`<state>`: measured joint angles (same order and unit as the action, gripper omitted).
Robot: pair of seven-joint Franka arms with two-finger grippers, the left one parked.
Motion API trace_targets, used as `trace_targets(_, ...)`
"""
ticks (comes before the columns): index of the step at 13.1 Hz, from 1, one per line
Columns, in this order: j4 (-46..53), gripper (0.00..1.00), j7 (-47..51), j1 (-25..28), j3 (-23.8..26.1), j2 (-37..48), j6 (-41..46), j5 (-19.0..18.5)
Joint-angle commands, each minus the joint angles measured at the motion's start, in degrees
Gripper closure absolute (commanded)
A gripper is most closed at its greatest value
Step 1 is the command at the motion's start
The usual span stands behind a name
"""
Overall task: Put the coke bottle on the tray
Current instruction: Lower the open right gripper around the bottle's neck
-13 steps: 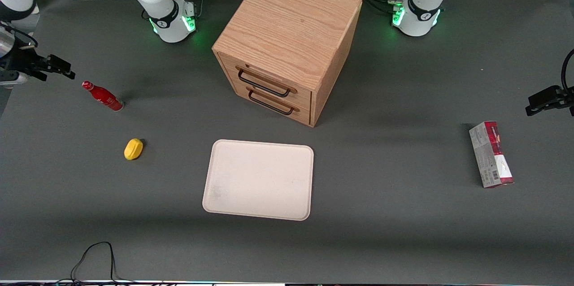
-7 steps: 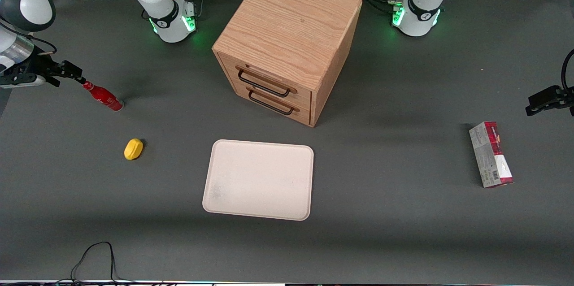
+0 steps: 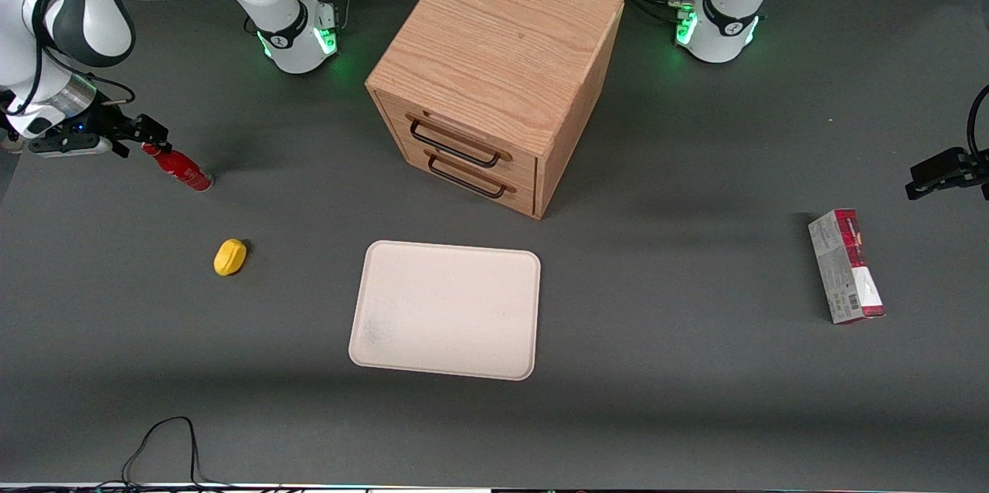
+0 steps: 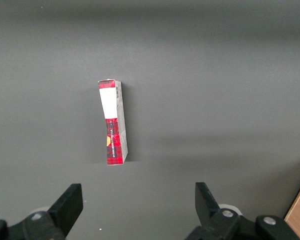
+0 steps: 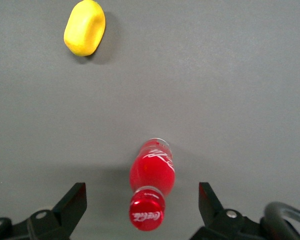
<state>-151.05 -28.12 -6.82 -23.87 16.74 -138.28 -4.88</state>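
gripper (image 3: pixel 158 136) at the working arm's end of the table, directly above the cap of the coke bottle (image 3: pixel 179 168), fingers spread wide with nothing between them touching. right wrist view: the two fingertips (image 5: pixel 76 199) stand well apart on either side of the coke bottle (image 5: pixel 151 182), red cap facing the camera, no contact with the pads.

coke bottle stands upright on the grey table (image 3: pixel 664 369), base down, cap up; long axis vertical. in the front view it reads as leaning, cap end toward the gripper, base nearer the camera. white script on the red body visible from the wrist.

yellow lemon-shaped object (image 3: pixel 230 256) on the table, nearer the front camera than the bottle, well apart from it; also seen in the wrist view (image 5: pixel 84 28).

tray (image 3: pixel 446 310) flat on the table mid-span, nothing on it, well apart from the bottle.

wooden cabinet (image 3: pixel 494 76), two drawers with dark handles, farther from the camera than the tray, close to it but not touching.

red-and-grey carton (image 3: pixel 845 266) lying flat toward the parked arm's end.
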Motion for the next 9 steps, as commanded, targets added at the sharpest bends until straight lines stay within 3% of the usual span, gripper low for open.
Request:
trace_targets(1, -2.05, 0.02, -2.99, 0.23, -2.23, -0.83, -4.44, -1.01)
trace_targets(9, -2.58, 0.07, -2.11, 0.41, -2.23, -1.36, -4.98, -1.01)
